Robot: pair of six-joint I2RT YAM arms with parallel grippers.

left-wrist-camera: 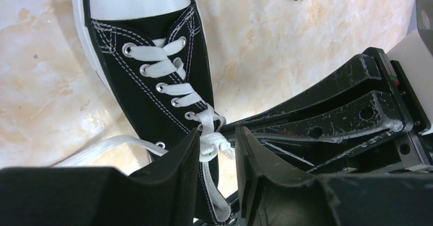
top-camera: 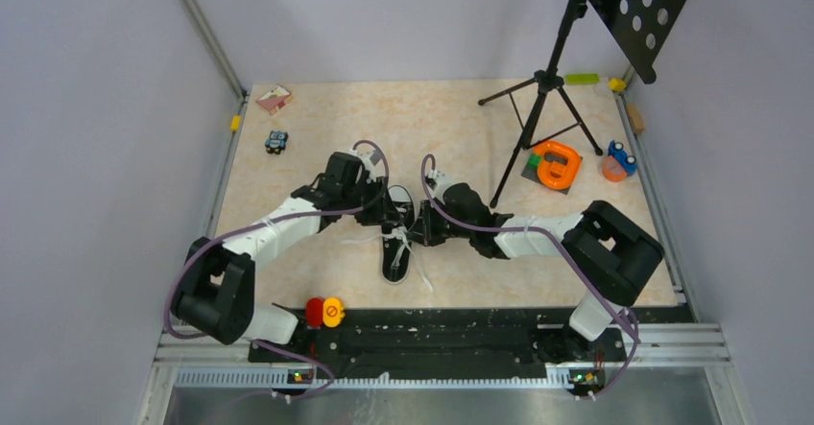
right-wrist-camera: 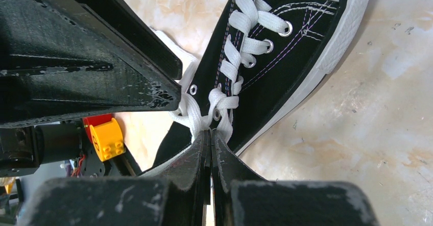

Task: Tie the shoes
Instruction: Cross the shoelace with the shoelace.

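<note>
The black sneaker (top-camera: 395,248) lies in the middle of the table, toe cap toward the far edge. Its white laces (left-wrist-camera: 168,65) are threaded up the eyelets and bunch in a knot (left-wrist-camera: 210,143) at the top. My left gripper (left-wrist-camera: 217,140) is open, its fingers either side of that knot, which rests against the left finger (left-wrist-camera: 184,159). My right gripper (right-wrist-camera: 210,133) is shut on a lace strand (right-wrist-camera: 191,115) at the top eyelets, facing the left gripper across the shoe (right-wrist-camera: 275,78). A loose lace end (left-wrist-camera: 102,149) trails onto the table.
A black tripod (top-camera: 542,108) with a perforated plate stands at the back right, beside an orange ring toy (top-camera: 557,164) and a blue-orange toy (top-camera: 619,161). A small toy car (top-camera: 276,141) and a pink box (top-camera: 274,98) lie back left. Red and yellow bricks (top-camera: 324,312) sit at the near edge.
</note>
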